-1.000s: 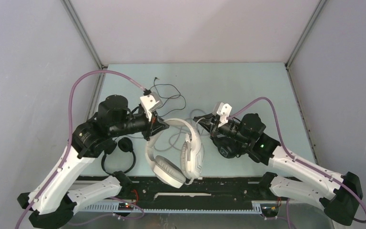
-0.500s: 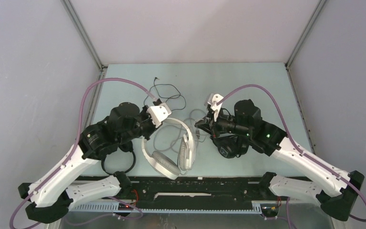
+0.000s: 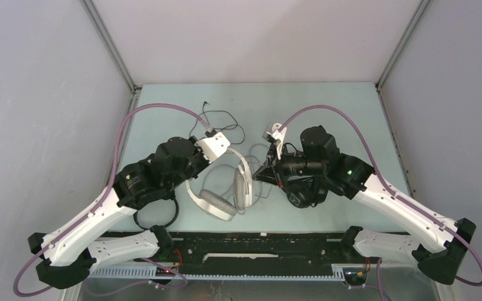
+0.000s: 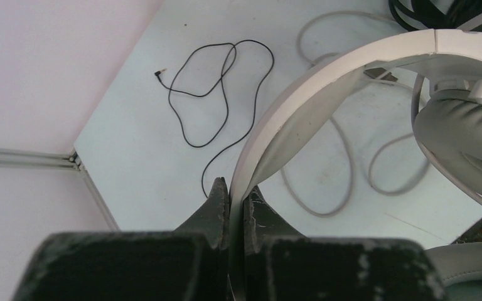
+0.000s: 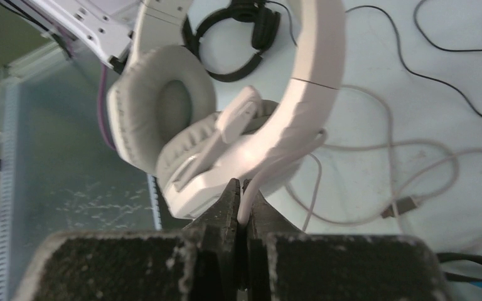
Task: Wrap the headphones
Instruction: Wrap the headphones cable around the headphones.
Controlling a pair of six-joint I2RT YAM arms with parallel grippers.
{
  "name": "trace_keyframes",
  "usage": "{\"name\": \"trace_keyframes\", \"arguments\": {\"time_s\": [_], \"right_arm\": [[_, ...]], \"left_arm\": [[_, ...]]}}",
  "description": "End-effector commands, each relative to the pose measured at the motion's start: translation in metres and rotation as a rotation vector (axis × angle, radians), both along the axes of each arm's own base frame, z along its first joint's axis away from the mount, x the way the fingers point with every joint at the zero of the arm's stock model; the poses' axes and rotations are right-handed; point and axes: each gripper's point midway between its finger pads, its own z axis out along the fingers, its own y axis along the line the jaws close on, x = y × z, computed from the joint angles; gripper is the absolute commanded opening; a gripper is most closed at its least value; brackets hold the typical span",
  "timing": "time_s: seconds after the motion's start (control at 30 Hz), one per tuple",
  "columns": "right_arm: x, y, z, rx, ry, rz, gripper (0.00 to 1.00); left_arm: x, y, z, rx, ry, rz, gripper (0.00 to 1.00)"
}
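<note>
I hold the big white-grey padded headphones up over the middle of the pale counter. My left pincer squeezes their white headband, and my right pincer pinches their grey cable

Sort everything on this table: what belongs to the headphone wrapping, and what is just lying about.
Belongs to the job:
white headphones and their grey cable
small black headphones and the thin black cable
bulky black headphones, partly hidden

Just lying about:
no loose clutter in view, only rig parts: the purple hoses and the black rail
</note>
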Motion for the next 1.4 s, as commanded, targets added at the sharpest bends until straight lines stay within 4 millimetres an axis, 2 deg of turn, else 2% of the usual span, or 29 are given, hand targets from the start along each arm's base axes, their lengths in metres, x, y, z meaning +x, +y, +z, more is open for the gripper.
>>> {"name": "trace_keyframes", "arguments": {"time_s": [0.0, 0.13, 0.27, 0.6, 1.0, 1.2, 1.37], "right_arm": [[-0.017, 0.021, 0.061, 0.196, 0.009, 0.101, 0.01], [-0.017, 0.034, 0.073, 0.251, 0.025, 0.1, 0.09], [-0.014, 0.043, 0.083, 0.301, 0.05, 0.088, 0.09], [-0.025, 0.066, 0.099, 0.394, 0.123, 0.144, 0.14], [-0.033, 0.083, 0.112, 0.47, 0.163, 0.197, 0.17], [-0.041, 0.092, 0.113, 0.488, 0.178, 0.237, 0.22], [-0.033, 0.104, 0.101, 0.467, 0.142, 0.18, 0.22]], "left_arm": [[0.014, 0.011, 0.015, -0.047, -0.084, 0.11, 0.0], [0.015, 0.012, 0.018, -0.067, -0.098, 0.129, 0.0], [0.018, 0.015, 0.02, -0.091, -0.1, 0.174, 0.0], [0.031, 0.03, 0.034, -0.189, -0.148, 0.375, 0.0], [0.037, 0.064, 0.057, -0.295, -0.261, 0.613, 0.0], [0.039, 0.069, 0.061, -0.327, -0.277, 0.678, 0.0], [0.039, 0.073, 0.071, -0.459, -0.289, 0.745, 0.0]]}}
